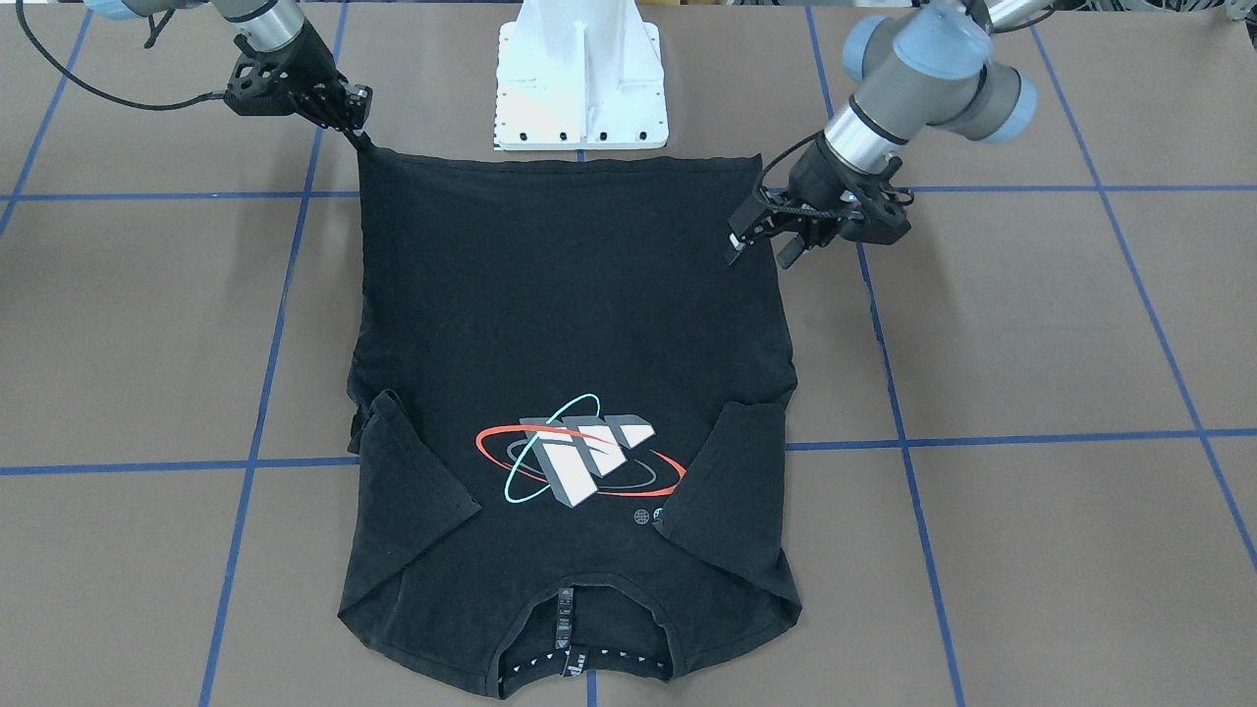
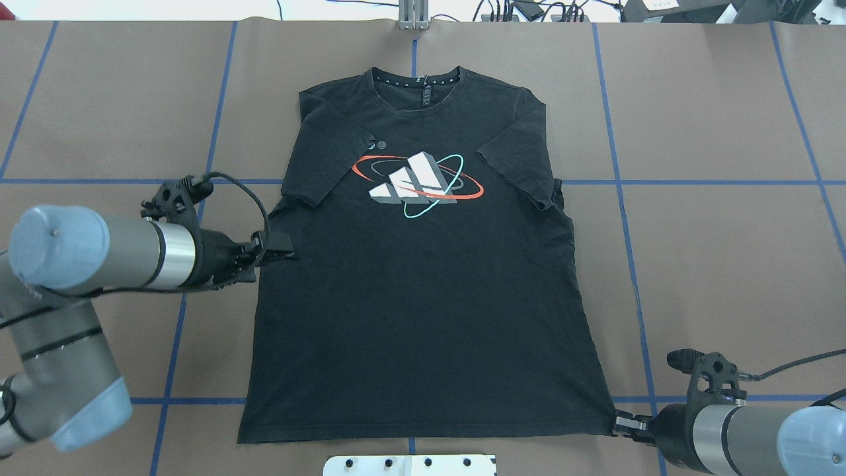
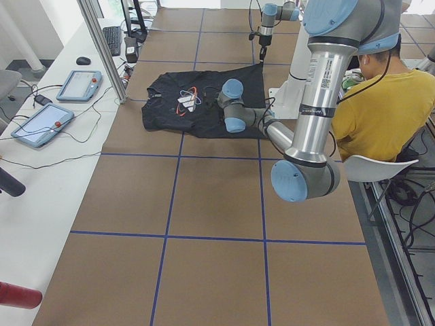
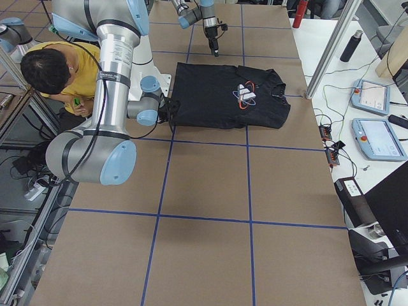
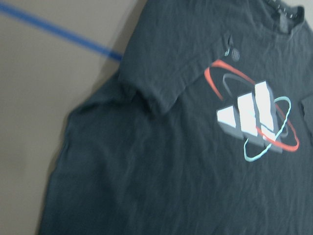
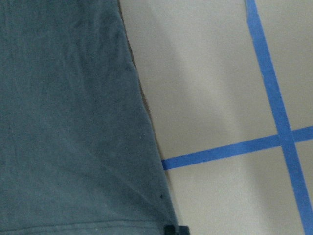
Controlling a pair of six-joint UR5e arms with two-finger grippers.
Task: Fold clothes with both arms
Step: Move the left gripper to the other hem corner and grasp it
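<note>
Left wrist view: T-shirt blurred; collar, hem and far sleeve cut off by the edges. Right wrist view: only one hem corner shows; right gripper a dark sliver at the bottom edge. Overhead view: base plate cropped below.

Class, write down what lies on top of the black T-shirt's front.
Both sleeves lie folded inward on the T-shirt, flanking the orbit logo, which is left almost wholly uncovered. The cloth beneath each sleeve is hidden.
</note>
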